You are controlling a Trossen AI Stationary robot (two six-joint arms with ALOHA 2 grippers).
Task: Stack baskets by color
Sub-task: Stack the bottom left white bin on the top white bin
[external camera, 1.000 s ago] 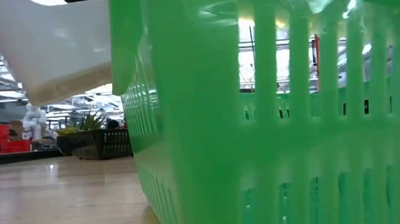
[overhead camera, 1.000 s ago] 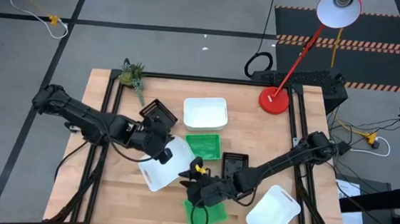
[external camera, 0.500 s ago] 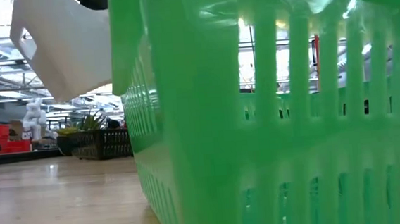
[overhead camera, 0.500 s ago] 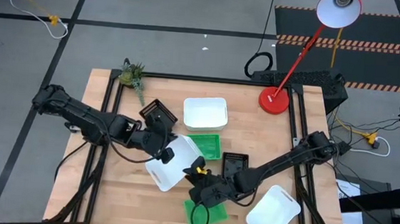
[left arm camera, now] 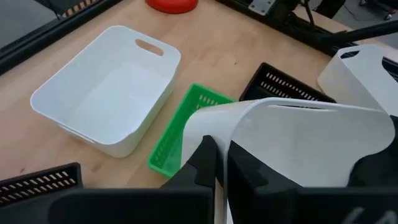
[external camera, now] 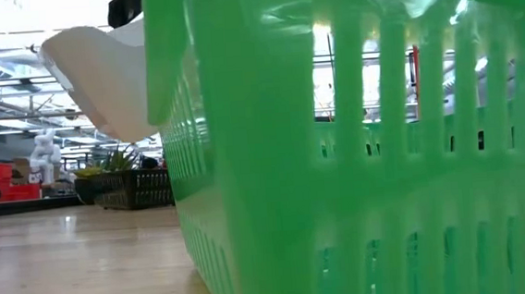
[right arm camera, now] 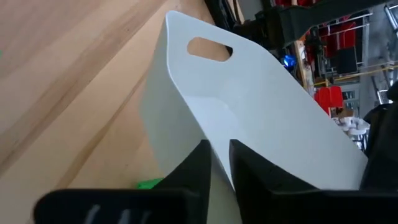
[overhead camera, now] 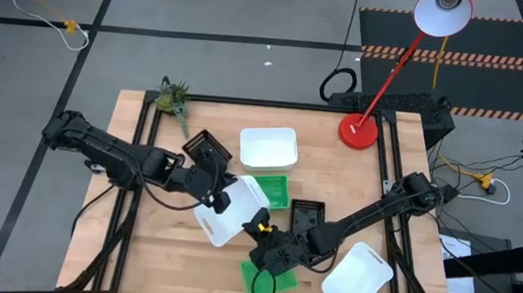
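Observation:
A white basket (overhead camera: 236, 212) hangs tilted above the table's middle, held by my left gripper (overhead camera: 216, 192), shut on its rim, while my right gripper is still closing on the rim. Its underside shows in the low view (external camera: 101, 84). Below my right arm, at the near edge, stands a green basket (overhead camera: 270, 280), which fills the low view (external camera: 356, 159). A second green basket (overhead camera: 275, 190), another white basket (overhead camera: 269, 147) and two black baskets (overhead camera: 207, 147) (overhead camera: 308, 214) rest on their bottoms on the table. A third white basket (overhead camera: 356, 280) lies at the near right. My left gripper pinches the white basket's wall at its rim (left arm camera: 231, 113) between its two fingers, one on each face. It comes from the table's left, slanting down. The basket is clear of the table and tilted. My right gripper has the rim of another wall (right arm camera: 219, 135) between its two fingers (right arm camera: 200, 163), one inside the basket and one outside. It comes from the table's right, slanting a little down. The end with the handle slot (right arm camera: 208, 48) points away from it.
A red lamp base (overhead camera: 358, 132) stands at the far right corner and a small plant (overhead camera: 174, 97) at the far left. Bare wood lies at the near left (overhead camera: 154, 260). Black frame rails run along the table's sides.
The white basket has turned and tipped in my left gripper and shifted a little toward the table's right, its far side swinging up in the low view. My right gripper has rolled at the wrist and is closing on the basket's rim.

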